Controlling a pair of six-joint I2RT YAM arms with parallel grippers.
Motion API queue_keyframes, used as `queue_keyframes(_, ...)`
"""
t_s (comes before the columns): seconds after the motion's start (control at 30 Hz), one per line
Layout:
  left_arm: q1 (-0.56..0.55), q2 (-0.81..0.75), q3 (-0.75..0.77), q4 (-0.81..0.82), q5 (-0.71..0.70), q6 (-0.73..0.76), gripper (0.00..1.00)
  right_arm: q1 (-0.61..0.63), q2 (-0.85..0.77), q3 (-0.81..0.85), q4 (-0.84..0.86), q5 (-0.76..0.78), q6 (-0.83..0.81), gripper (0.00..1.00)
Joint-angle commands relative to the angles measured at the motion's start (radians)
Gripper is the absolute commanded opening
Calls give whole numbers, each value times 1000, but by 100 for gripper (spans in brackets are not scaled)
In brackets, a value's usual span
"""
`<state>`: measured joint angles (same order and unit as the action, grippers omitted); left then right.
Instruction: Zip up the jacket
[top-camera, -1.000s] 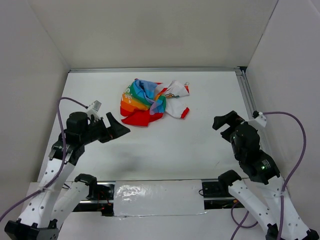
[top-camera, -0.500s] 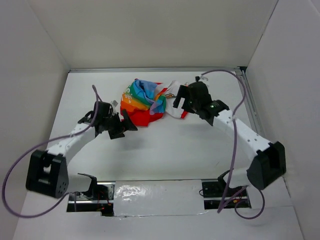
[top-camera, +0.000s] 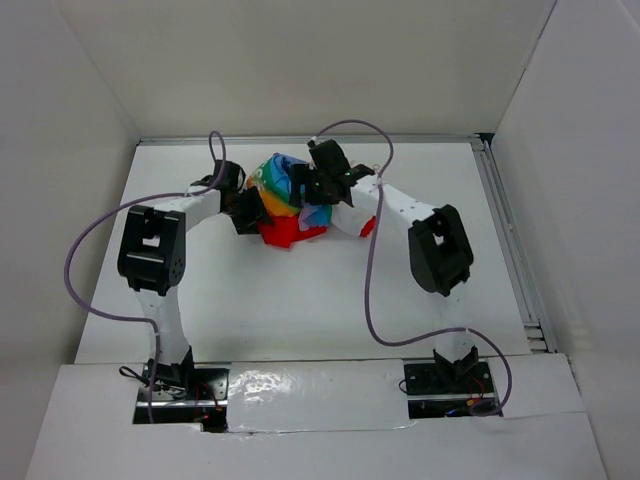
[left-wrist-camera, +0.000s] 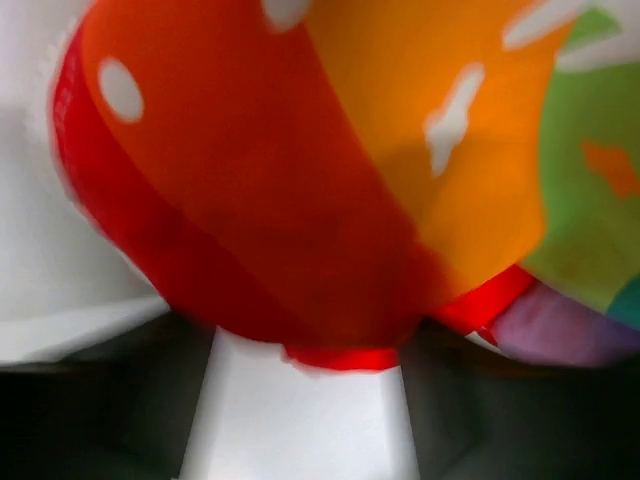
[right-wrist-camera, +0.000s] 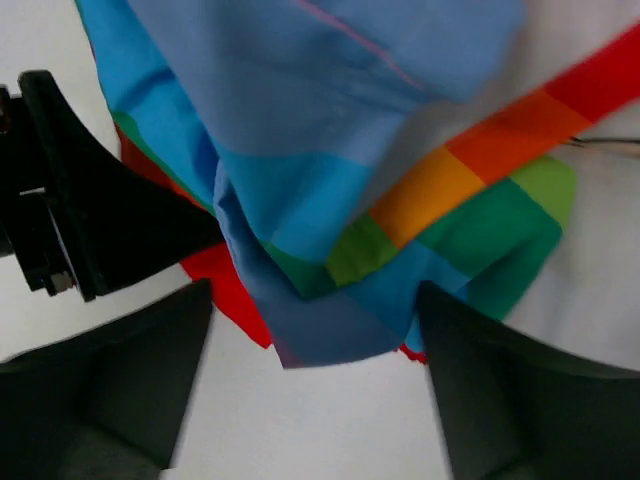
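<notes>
1. White tabletop (top-camera: 320, 290): both arms reach across it from the near edge to the far middle.
2. Left gripper (top-camera: 247, 208): jaws spread wide, with orange-red fabric bulging between them, not clamped.
3. Right gripper (top-camera: 312, 188): jaws released too, with a blue fold hanging between them.
4. Jacket (top-camera: 285, 228): crumpled heap at far centre, between both grippers. The white print on its stripes is too blurred to read.
</notes>
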<state>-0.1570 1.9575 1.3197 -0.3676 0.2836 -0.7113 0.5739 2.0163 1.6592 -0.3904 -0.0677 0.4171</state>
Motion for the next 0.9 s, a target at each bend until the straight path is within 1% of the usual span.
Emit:
queue_keyframes(0.0, 4, 87, 84, -28, 18, 41, 58, 3, 99, 190, -33, -10, -37, 80)
queue_keyframes(0.03, 4, 98, 104, -31, 26, 49, 36, -2, 116, 218, -53, -12, -14, 64)
queue_keyframes(0.07, 7, 95, 111, -37, 31, 52, 0, -20, 125, 237, -54, -15, -5, 25)
queue_keyframes(0.1, 11, 87, 124, -47, 37, 53, 0, -31, 119, 260, -50, 5, 8, 0)
queue_keyframes(0.17, 27, 43, 168, -62, 23, 81, 0, -61, 72, 286, -57, 25, 8, 0)
queue_keyframes(0.23, 36, -18, 264, -112, -21, 102, 0, -88, 8, 352, -96, 65, -29, 0)
queue_keyframes(0.27, 37, -37, 306, -134, -30, 114, 0, -97, -16, 397, -114, 131, -44, 0)
queue_keyframes(0.3, 42, -70, 407, -151, -37, 137, 0, -106, -46, 415, -135, 155, -60, 0)
queue_keyframes(0.37, 42, -97, 533, -246, -40, 151, 0, -129, -151, 428, -151, 172, -69, 0)
queue_keyframes(0.4, 39, -133, 629, -270, -40, 173, 0, -158, -190, 416, -148, 172, -63, 0)
queue_keyframes(0.43, 37, -153, 653, -302, -52, 173, 0, -172, -285, 392, -142, 166, -60, 0)
queue_keyframes(0.5, 27, -261, 619, -312, -70, 180, 0, -210, -396, 259, -99, 129, -63, 0)
queue_keyframes(0.53, 22, -311, 575, -288, -64, 184, 0, -221, -518, 125, -82, 117, -61, 0)
queue_keyframes(0.57, 4, -424, 447, -269, -69, 179, 0, -232, -583, 52, -55, 96, -64, 0)
queue_keyframes(0.6, -7, -480, 371, -251, -79, 174, 0, -232, -697, -20, -50, 33, -72, 0)
queue_keyframes(0.63, -19, -543, 207, -197, -86, 164, 0, -229, -752, -165, -51, 17, -49, 0)
queue_keyframes(0.67, -38, -659, 126, -182, -77, 124, 0, -224, -805, -237, -71, 13, -34, 0)
queue_keyframes(0.7, -50, -710, 52, -173, -10, 116, 0, -207, -924, -321, -76, 3, -15, 0)
queue_keyframes(0.73, -73, -823, -115, -134, 18, 74, 1, -191, -1044, -508, -74, 15, 56, 0)
queue_keyframes(0.77, -87, -879, -201, -110, 49, 53, 2, -186, -1097, -597, -79, 35, 101, 1)
queue_keyframes(0.8, -99, -929, -279, -84, 125, 35, 6, -181, -1151, -689, -91, 51, 153, 7)
queue_keyframes(0.83, -123, -1015, -416, -55, 155, -15, 12, -181, -1195, -842, -146, 65, 237, 15)
queue_keyframes(0.87, -137, -1051, -471, -56, 182, -31, 16, -183, -1237, -899, -180, 65, 262, 26)
